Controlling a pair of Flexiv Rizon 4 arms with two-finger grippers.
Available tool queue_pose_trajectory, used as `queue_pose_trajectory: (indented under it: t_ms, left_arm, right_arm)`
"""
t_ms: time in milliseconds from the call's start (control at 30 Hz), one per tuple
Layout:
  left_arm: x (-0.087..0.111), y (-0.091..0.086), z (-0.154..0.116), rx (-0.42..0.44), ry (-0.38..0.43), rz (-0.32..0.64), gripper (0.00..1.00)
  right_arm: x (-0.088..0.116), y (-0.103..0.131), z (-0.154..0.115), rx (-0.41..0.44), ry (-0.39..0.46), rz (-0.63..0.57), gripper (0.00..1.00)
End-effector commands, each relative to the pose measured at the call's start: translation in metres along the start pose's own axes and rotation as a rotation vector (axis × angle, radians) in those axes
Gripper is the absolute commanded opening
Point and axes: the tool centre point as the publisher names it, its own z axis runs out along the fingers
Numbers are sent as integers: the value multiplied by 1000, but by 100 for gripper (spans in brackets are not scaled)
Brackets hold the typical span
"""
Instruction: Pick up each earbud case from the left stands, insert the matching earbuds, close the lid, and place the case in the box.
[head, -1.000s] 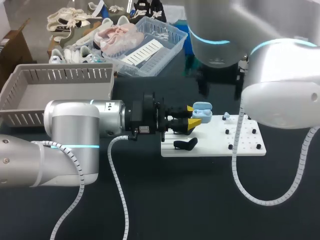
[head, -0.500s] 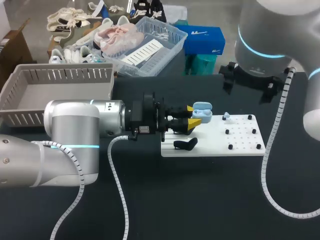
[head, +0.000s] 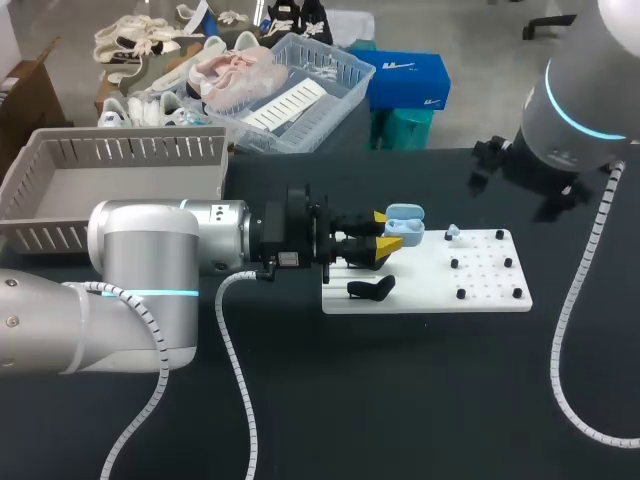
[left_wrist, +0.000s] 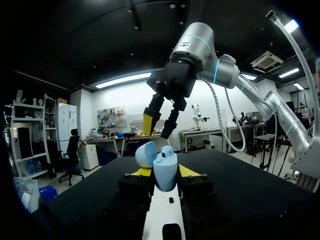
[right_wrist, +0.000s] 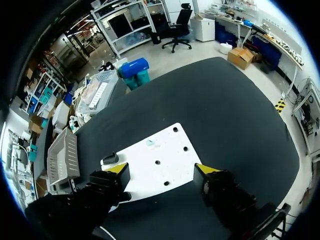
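L end effector (head: 384, 230) is clamped on the light-blue earbud case (left_wrist: 165, 175), one yellow tip on each side, at the far edge of the white board (head: 480, 285), a little left of its middle. The lid (left_wrist: 146, 154) stands open, tipped back toward the table's far side, and a bud (left_wrist: 168, 150) shows at the case top. Can't tell whether the case base touches the board or hangs just above it. L arm (head: 150, 250) lies across the table (head: 330, 400) and comes in over the board's left edge, hiding part of that edge from the head cam.

Also on the board:
- A black stand (head: 370, 288) sits at the left-front part, just beside the L fingers and apart from the case.
- A small pale-blue loose earbud (head: 452, 232) sits at the far edge, to the right of the case and not touching it.
- Several black pegs (head: 460, 293) are dotted over the right half.

R end effector (right_wrist: 161, 170) is spread wide w/ nothing between its tips. Its wrist cam looks down on the board from high up. R arm (head: 575, 110) is raised off the board's far-right corner, well apart from the case. Its cable (head: 560, 330) hangs down past the board's right edge.

The gray slatted box (head: 110, 185) sits well to the left of the board. L arm's body overlaps the box's front wall in the head cam, so the arm lies between box and board.
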Motion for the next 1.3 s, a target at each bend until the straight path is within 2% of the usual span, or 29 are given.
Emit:
queue_pose_trajectory:
  t_ms: [33,267,400,500,533,567,733,867,1000,1300]
  left_arm:
    - [1,1,1,0,0,0,0]
    - [1,1,1,0,0,0,0]
    - [1,1,1,0,0,0,0]
    - [1,1,1,0,0,0,0]
    - [1,1,1,0,0,0,0]
    - [1,1,1,0,0,0,0]
    - [1,1,1,0,0,0,0]
    - [1,1,1,0,0,0,0]
    - [1,1,1,0,0,0,0]
    - [1,1,1,0,0,0,0]
  right_arm:
    - [-8,2,20,-22,20,-8,81]
    - [-13,6,47,-33,65,-76,82]
    - [-15,11,61,-38,90,-109,76]
    - [-16,14,69,-41,103,-126,70]
    - [-16,15,72,-47,109,-140,58]
    - [-16,17,75,-49,110,-158,55]
    - [-12,22,86,-82,120,-262,60]
    - [-9,23,97,-88,134,-274,57]
    - [-7,25,106,-92,151,-290,49]
    - [-2,31,117,-92,165,-314,48]
